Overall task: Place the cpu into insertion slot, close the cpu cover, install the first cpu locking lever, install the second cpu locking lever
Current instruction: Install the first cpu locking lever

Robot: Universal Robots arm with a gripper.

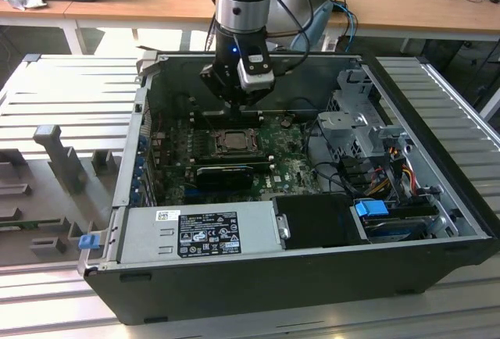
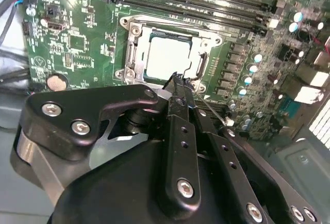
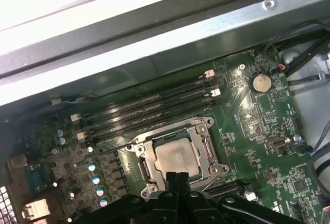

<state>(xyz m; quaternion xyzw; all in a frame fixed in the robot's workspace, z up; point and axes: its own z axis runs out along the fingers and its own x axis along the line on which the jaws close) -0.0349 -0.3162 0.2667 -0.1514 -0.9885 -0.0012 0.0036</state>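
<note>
Exterior view: the computer case (image 1: 312,276) stands open, and the insertion slot (image 1: 209,144) is set into the green motherboard (image 1: 289,163) with the cpu (image 1: 233,141) seated in it. The gripper (image 1: 237,107) hangs directly above the slot's edge; contact cannot be confirmed from here. A long black card (image 1: 226,173) lies just beside the slot. The grey power supply (image 1: 199,233) sits beyond that card, well apart from the slot. Second wrist view: the cpu (image 2: 167,53) lies flat within the slot, its pale face showing through the window of the cpu cover (image 2: 133,53), which is folded down flat over the slot. The gripper (image 2: 178,79) has its fingers drawn together with no gap visible, tips at the slot's edge, over the cover's rim. They pinch nothing. A thin wire lever (image 2: 211,106) runs out from the slot's corner just beside the fingers. The memory slots (image 2: 206,2) run along the slot's opposite edge, and a coin cell (image 2: 56,82) sits well apart from it. First wrist view: the cpu (image 3: 177,157) is framed by the lowered cover (image 3: 206,144), and the narrow-set gripper (image 3: 176,176) is at the slot's edge. The memory slots (image 3: 149,108) lie just beyond the slot's other edge, and the coin cell (image 3: 260,82) is well apart.
</note>
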